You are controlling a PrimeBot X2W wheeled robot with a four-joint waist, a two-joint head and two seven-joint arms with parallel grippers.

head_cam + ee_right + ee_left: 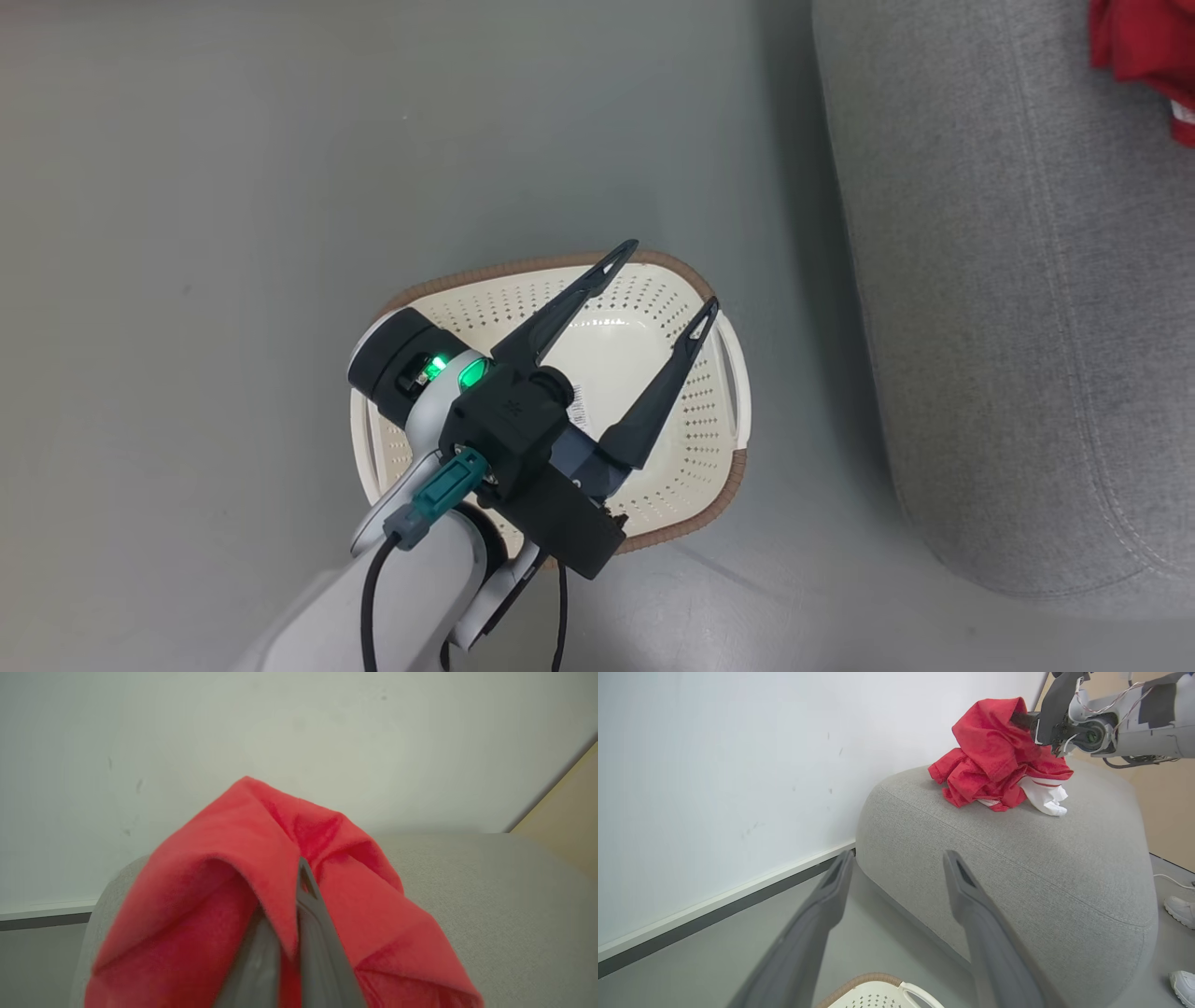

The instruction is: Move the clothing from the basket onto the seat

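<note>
The cream basket (691, 429) with its brown rim stands on the floor, and its inside shows no fabric. My left gripper (670, 276) hovers over it, open, with nothing between its fingers (971, 891). The red clothing (994, 756) lies bunched on top of the grey seat (1017, 868), with white trim at its right side. My right gripper (1024, 721) is shut on a fold of that clothing (261, 858), holding its upper part raised above the seat (490, 896). A corner of the clothing (1144, 56) shows at the top right of the head view, on the seat (1008, 308).
A white wall (738, 765) with a dark baseboard runs behind the seat. Grey floor (233, 233) surrounds the basket. A person's white shoes (1181, 910) stand on the floor beside the seat's far side. The basket's rim (864, 982) peeks in below my left fingers.
</note>
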